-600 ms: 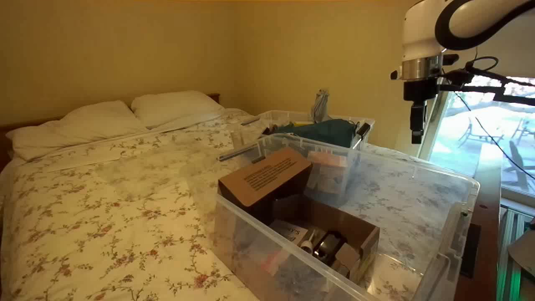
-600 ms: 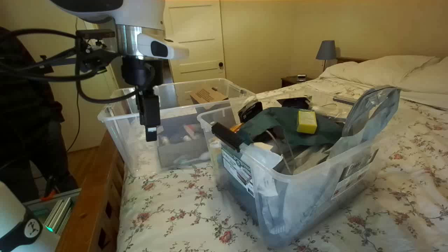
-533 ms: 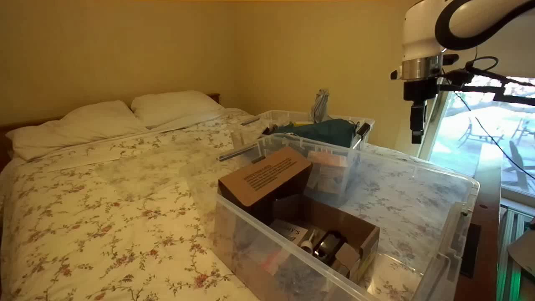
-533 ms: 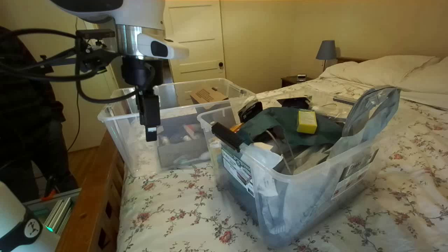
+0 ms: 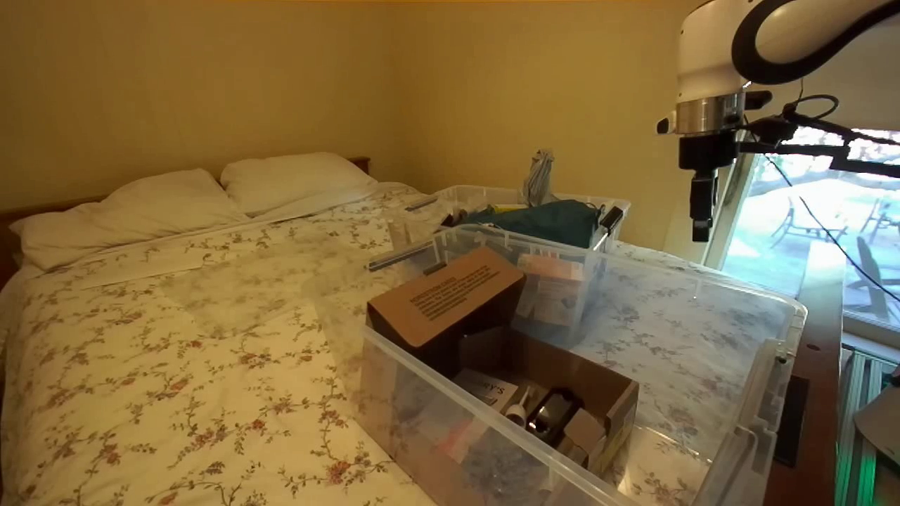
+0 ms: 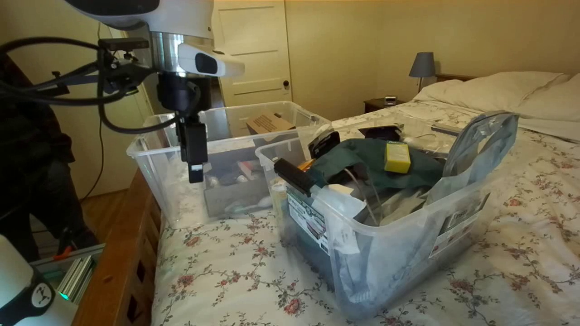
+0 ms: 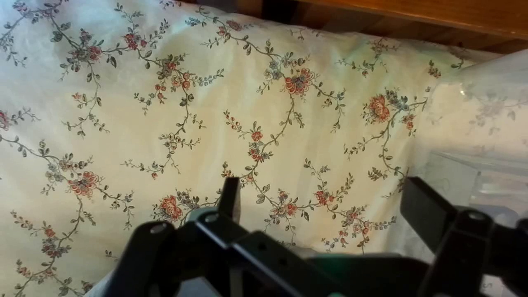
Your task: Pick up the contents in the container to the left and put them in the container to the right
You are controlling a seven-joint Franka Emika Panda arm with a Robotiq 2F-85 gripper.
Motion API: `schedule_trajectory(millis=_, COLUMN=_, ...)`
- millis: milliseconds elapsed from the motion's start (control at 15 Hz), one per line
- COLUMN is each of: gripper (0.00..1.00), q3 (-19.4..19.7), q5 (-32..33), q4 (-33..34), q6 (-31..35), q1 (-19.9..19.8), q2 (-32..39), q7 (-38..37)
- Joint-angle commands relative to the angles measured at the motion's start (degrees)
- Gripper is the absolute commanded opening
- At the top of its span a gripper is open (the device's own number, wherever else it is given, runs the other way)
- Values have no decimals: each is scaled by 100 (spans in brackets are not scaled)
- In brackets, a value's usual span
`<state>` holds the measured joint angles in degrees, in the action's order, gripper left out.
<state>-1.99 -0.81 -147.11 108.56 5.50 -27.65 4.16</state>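
The released, empty end effector (image 7: 326, 200) seems at the approach; lower, to its left, a glossy dark item (image 5: 555, 413) sits in a cardboard box (image 5: 576, 372), likely demanding sideways travel, then descent.

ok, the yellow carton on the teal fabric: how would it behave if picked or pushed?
The yellow carton probably holds its shape under a light squeeze: flat faces, crisp edges. A push may tip or slide it, as it sits on uneven teal fabric. Likely light, being small, though its inside is hidden.
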Motion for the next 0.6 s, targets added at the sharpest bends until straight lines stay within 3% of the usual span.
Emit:
schedule_trajectory(millis=0, gripper=100, q3=-25, q5=-11, q4=6, q6=-8, q1=-25, q2=1, q7=8)
schedule_trajectory(millis=400, gripper=100, q3=-25, q5=-11, q4=7, q6=-8, q1=-25, q2=1, q7=8)
schedule_trajectory(millis=533, gripper=100, q3=-206, q5=17, q4=105, q6=309, q1=152, q2=-42, q7=73)
